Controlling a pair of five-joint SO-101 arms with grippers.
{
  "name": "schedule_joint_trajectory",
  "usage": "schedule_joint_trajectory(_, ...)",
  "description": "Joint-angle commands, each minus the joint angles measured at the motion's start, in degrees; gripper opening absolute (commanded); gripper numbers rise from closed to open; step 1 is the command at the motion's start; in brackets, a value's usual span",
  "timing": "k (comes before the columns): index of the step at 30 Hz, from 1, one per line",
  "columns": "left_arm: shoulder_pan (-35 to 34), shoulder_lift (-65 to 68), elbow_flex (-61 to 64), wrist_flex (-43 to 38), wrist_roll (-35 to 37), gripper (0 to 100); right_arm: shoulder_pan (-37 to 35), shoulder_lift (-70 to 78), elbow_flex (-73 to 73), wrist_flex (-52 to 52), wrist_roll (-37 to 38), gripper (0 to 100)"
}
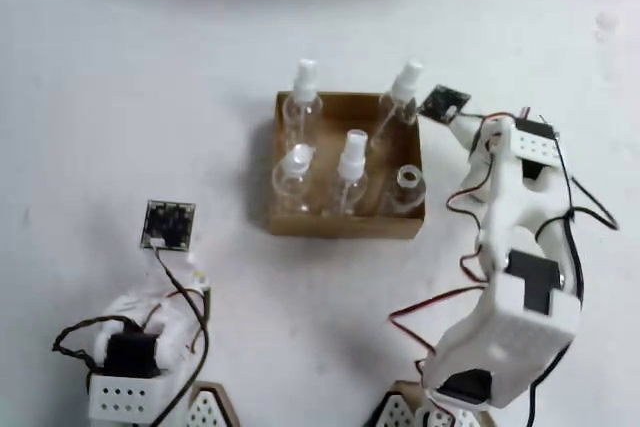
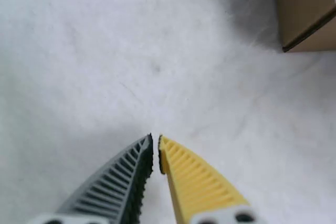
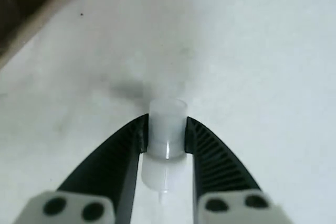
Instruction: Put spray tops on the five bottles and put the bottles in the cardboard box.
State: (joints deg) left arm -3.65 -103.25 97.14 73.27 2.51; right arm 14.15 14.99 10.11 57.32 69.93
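1. The cardboard box (image 1: pixel 345 225) sits mid-worktop (image 1: pixel 150 77) with all five bottles upright inside; four capped bottles (image 1: pixel 352 172) already wear white sprayers; the open bottle (image 1: pixel 408 187), in the box's near right corner, has a bare neck.
2. The right arm (image 1: pixel 520 207) stands just beside the box's right wall; the right jaws are pinching the last spray top (image 3: pixel 167 140) across its collar; the top hangs over bare worktop, outside the box.
3. The left arm (image 1: pixel 135 347) is folded low at the front left, well apart from the box; the left jaws are pressed together on nothing, pointing at bare worktop with a corner of the box beyond them.
4. Judging from this, the step in hand is the final capping; packing looks done, so only this one top seems left to fit.
5. The next move calls for carrying the top over the open neck, lining it up squarely and lowering it straight down; the neighbouring sprayers stand close, so the approach should come from above; the bottle is light and unheld, so it may tilt or turn under pressure; the idle left arm could steady it.
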Motion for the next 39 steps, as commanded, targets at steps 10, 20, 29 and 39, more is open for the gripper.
schedule_joint_trajectory(10,0.57,-0.04,-0.09,-0.18,-0.62,2,2.33,-25.54,-1.58,13.32,-0.09,2.3)
schedule_joint_trajectory(20,0.57,-0.04,-0.09,-0.18,-0.62,2,1.89,-41.71,-1.49,13.23,-28.4,2.3)
schedule_joint_trajectory(29,0.57,-0.04,-0.09,-0.18,-0.62,2,-4.7,-57.89,13.54,8.84,-33.58,2.2)
schedule_joint_trajectory(39,0.57,-0.04,-0.09,-0.18,-0.62,2,-9.19,-78.99,30.07,-14.11,-40.79,1.5)
